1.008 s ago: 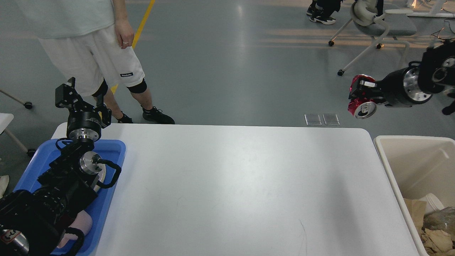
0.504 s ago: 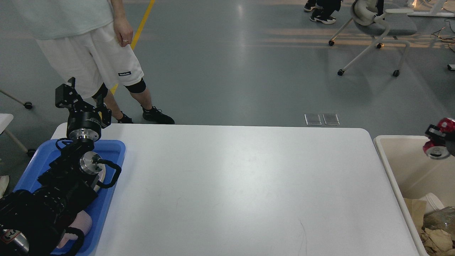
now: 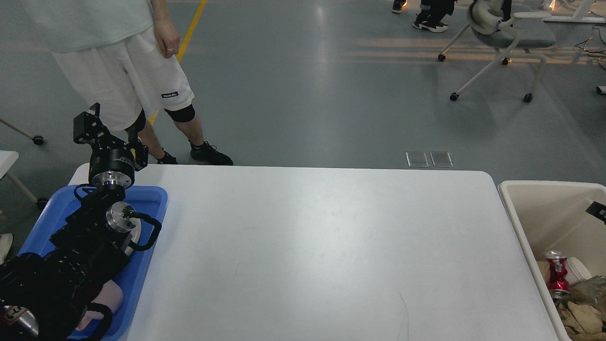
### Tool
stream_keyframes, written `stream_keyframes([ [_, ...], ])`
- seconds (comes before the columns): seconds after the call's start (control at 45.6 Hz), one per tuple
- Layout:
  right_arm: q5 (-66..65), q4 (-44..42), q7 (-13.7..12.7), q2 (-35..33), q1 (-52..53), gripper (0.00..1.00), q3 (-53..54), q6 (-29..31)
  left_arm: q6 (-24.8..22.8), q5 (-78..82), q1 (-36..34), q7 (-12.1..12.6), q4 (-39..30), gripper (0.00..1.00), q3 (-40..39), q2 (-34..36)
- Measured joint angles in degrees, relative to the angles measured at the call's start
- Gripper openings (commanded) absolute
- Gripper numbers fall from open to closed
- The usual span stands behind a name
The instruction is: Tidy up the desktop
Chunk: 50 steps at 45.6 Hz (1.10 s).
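The white desktop (image 3: pixel 312 246) is bare across its whole visible surface. My left arm reaches in from the lower left over a blue tray (image 3: pixel 154 208). Its gripper (image 3: pixel 112 132) stands raised above the tray's far end, its fingers apart and empty. Only a small black tip of my right gripper (image 3: pixel 597 211) shows at the right edge, above the cream bin (image 3: pixel 525 227); its fingers cannot be told apart. A crushed red can (image 3: pixel 556 276) lies inside the bin on crumpled paper.
A pale object (image 3: pixel 110 298) lies in the tray under my left arm. A person in white shorts (image 3: pixel 128 76) stands just beyond the table's far left corner. An office chair (image 3: pixel 502 38) stands far back right. The bin holds brown paper waste (image 3: pixel 584 317).
My right gripper carried the red can from above the far right corner down over the bin and let go; the can now lies in the bin. The left arm has not moved.
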Motion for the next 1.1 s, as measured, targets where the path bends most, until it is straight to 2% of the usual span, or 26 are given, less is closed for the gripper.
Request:
stream_keyframes([
  [0.153,0.00,-0.04,-0.01,0.43,0.45,1.00,5.79,0.03,0.00,0.00,0.00,0.00,-0.02,0.96,0.00,0.00],
  [0.372,0.01,-0.33,0.05,0.78,3.20,1.00,21.67,0.02,0.00,0.00,0.00,0.00,-0.05,0.96,0.00,0.00],
  [0.482,0.01,0.00,1.17,2.72,4.63,1.00,31.98,-0.04,0.00,0.00,0.00,0.00,-0.05,0.96,0.00,0.00],
  [0.701,0.01,0.32,6.49,6.20,2.27,1.00,59.71,0.39,0.00,0.00,0.00,0.00,0.01,0.96,0.00,0.00],
  [0.898,-0.16,4.05,16.71,8.47,-3.66,1.00,75.04,0.71,0.00,0.00,0.00,0.00,-0.02,0.96,0.00,0.00],
  [0.964,-0.16,5.66,17.99,9.41,-6.04,1.00,78.48,0.77,0.00,0.00,0.00,0.00,-0.02,0.96,0.00,0.00],
  [1.095,-0.17,7.35,18.91,12.47,-9.81,1.00,84.84,0.86,0.00,0.00,0.00,0.00,0.00,0.96,0.00,0.00],
])
